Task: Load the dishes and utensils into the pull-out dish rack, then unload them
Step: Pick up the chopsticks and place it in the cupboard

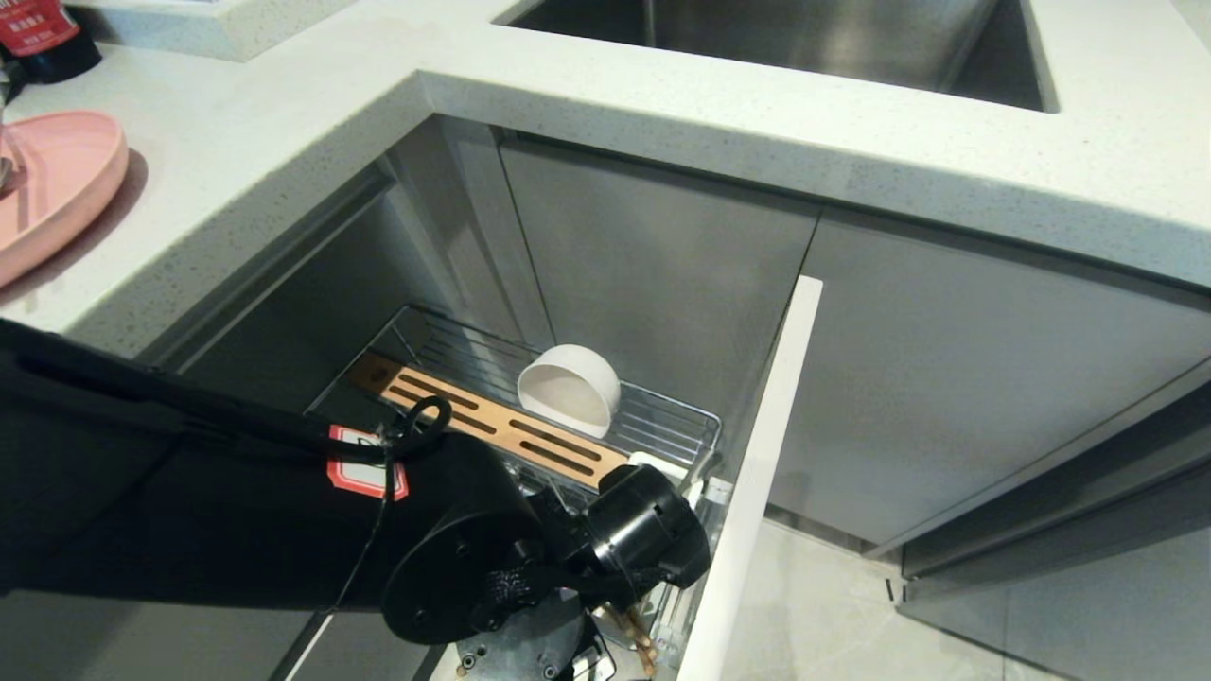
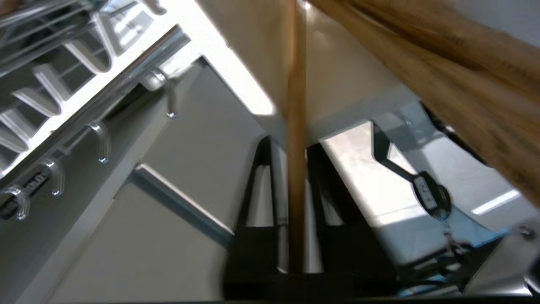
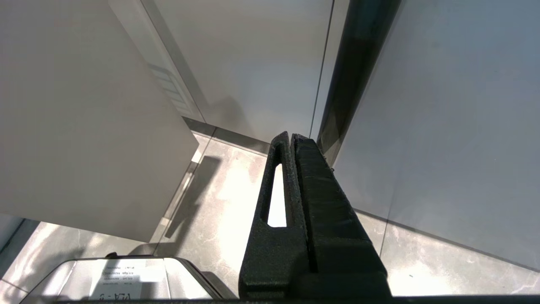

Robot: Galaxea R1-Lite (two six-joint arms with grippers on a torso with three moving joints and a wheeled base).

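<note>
Looking down the left wrist view, I see one chopstick standing between the left gripper fingers, which sit close on either side of it; whether they pinch it I cannot tell. A second chopstick crosses nearby. My left arm reaches into the pull-out dish rack near its front, while the white bowl rests on edge beyond the slotted wooden strip. The right gripper hangs clenched, empty, over the floor.

White countertop carries the pink plate.
</note>
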